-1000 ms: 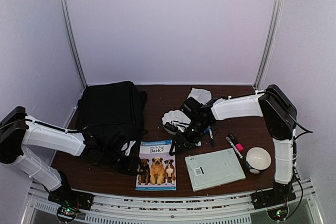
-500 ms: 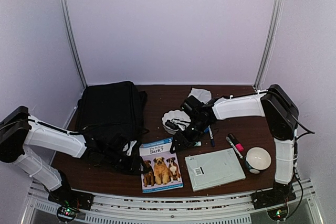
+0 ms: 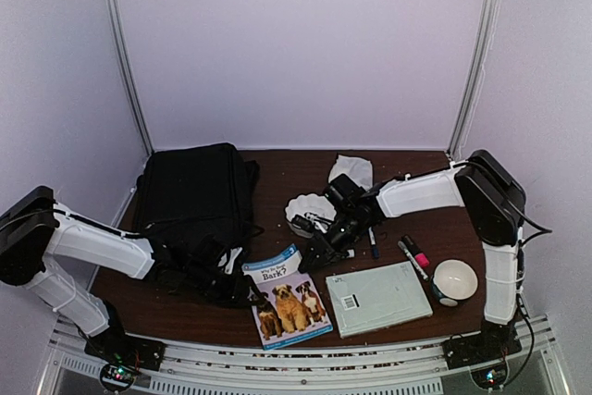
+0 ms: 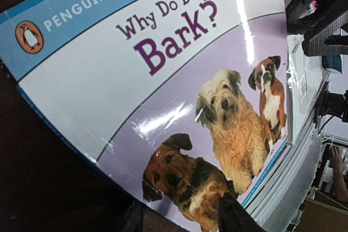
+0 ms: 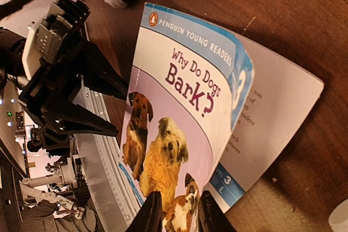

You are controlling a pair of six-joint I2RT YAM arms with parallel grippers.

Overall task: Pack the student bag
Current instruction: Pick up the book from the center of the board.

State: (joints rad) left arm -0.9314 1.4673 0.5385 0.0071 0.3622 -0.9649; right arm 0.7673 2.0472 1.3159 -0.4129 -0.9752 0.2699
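Your student bag (image 3: 196, 193) lies flat at the far left of the table (image 3: 277, 166). Its long axis runs near to far, and which end is the top cannot be told. The surface is dark brown wood, enclosed by pale lilac walls (image 3: 296, 43).

Your right gripper (image 5: 176, 210) is pinched on the lifted cover of the "Why Do Dogs Bark?" book (image 3: 289, 295). Your left gripper (image 4: 182, 207) has its fingers apart at the book's left edge.

Since a second ago the book has swung, with its near end shifting right.
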